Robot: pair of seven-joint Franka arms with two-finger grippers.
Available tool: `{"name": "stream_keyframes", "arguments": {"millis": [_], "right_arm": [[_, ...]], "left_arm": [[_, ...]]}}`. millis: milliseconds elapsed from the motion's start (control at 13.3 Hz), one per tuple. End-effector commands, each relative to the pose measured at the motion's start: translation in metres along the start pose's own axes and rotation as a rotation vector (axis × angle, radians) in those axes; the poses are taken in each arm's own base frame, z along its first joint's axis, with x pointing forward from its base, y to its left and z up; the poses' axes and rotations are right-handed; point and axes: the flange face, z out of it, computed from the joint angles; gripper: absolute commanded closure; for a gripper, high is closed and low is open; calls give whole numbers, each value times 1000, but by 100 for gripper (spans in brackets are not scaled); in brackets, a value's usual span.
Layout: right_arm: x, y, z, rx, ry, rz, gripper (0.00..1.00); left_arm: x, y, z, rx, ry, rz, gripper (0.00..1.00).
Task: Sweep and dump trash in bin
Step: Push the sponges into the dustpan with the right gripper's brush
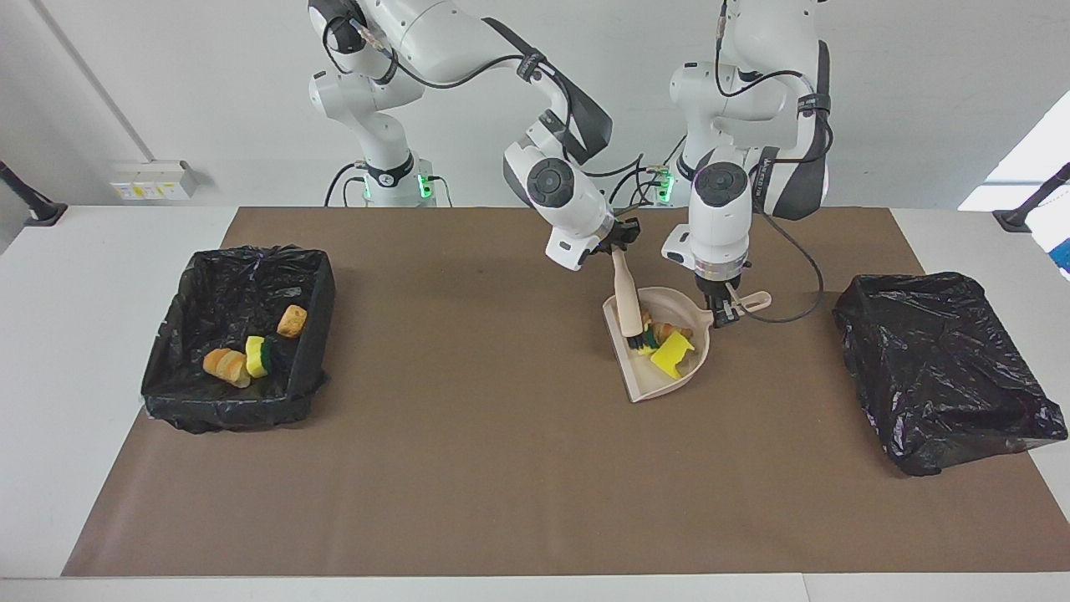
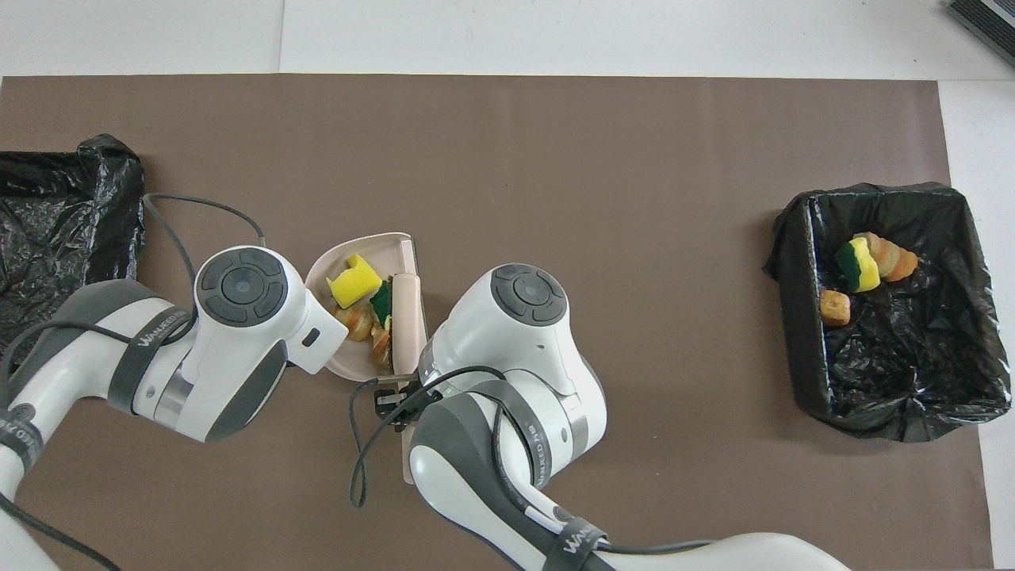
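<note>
On the brown mat in the middle of the counter (image 1: 50,351), my left fingers (image 1: 726,316) are clamped on the dustpan (image 1: 660,380) handle, and my right fingers (image 1: 620,242) grip the brush (image 1: 627,305), its bristles down in the pan. Some trash (image 1: 671,353) sits in the dustpan beside the bristles; more trash (image 1: 251,355) lies in the black-lined bin (image 1: 167,368) toward my right arm's end.

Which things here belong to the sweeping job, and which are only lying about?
Belong to the job:
- trash in the dustpan
- trash already in the bin at the right arm's end
- brush, held by the right gripper
- dustpan, held by the left gripper

Lying about:
- second bin at the left arm's end
</note>
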Motion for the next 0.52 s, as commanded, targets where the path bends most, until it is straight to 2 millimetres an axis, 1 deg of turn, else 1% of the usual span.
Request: {"name": "stream_keyframes", "arguments": {"millis": [0,150,225,300,450], "right_arm": [[-11,5,-13,-77,20,96,100],[-11,3,-12,-74,39,168,100],[-13,1,-11,-76,39,163,100],[-14,4,-11,-97,30,161,100],[-27,11,-20,-196,-6,139,100]], "left_arm": [[-12,5,0,8,19,-11,100],[-13,5,0,5,23,-15,100],[-13,4,1,3,23,-16,100],[-13,3,0,7,25,-10,100],[-14,-5,-5,17,32,31,100]]}}
